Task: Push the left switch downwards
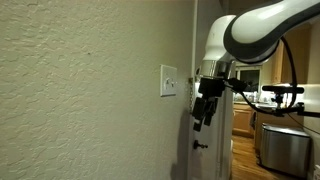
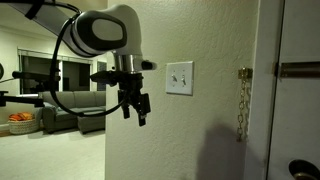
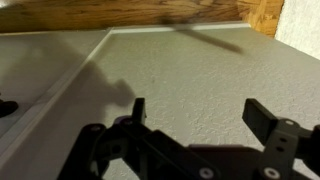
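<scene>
A white rectangular wall plate (image 2: 179, 77) with two small switches hangs on the textured wall; it also shows edge-on in an exterior view (image 1: 168, 81). The left switch (image 2: 174, 77) is the left-hand one, too small to tell its position. My gripper (image 2: 136, 107) hangs off the wall, left of and slightly below the plate, fingers pointing down; it also shows in an exterior view (image 1: 204, 108). In the wrist view the gripper (image 3: 198, 112) is open and empty over bare wall. The plate is out of the wrist view.
A door with a chain latch (image 2: 242, 100) and a dark handle (image 2: 302, 172) stands right of the plate. A sofa (image 2: 70, 108) and a basket are in the room behind. A wooden floor strip (image 3: 120, 15) and a white corner edge (image 3: 50, 90) show in the wrist view.
</scene>
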